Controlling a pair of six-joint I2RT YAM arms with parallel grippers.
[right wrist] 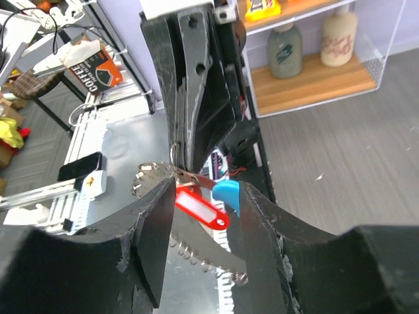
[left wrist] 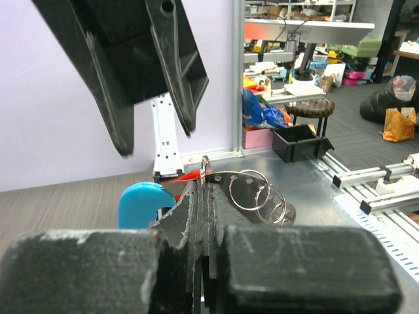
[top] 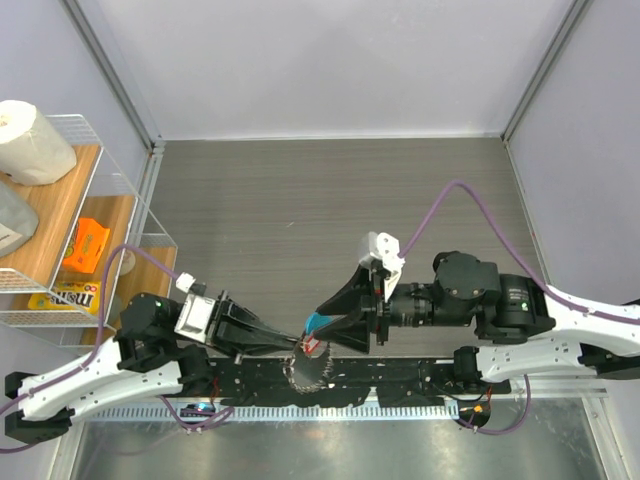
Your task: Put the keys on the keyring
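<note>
Top external: you've got room on table point(top: 300, 200) far side; work's crowded at near edge. L gripper point(top: 298, 346) clenched on keyring point(right wrist: 175, 162), blue tag point(right wrist: 226, 191) beside. R gripper point(right wrist: 203, 196) jaws apart, red tag point(right wrist: 196, 208) between them.

Grey wood-grain tabletop point(top: 300, 200), black rail point(top: 400, 374) along near edge.

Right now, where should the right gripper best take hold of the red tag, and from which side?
Grip the red tag across its long edges at mid-length, coming from its free lower end, since the shut left gripper holds the keyring bunch at its upper end. The tag hangs slanted between the right gripper's open fingers, so closing there should likely do.
</note>
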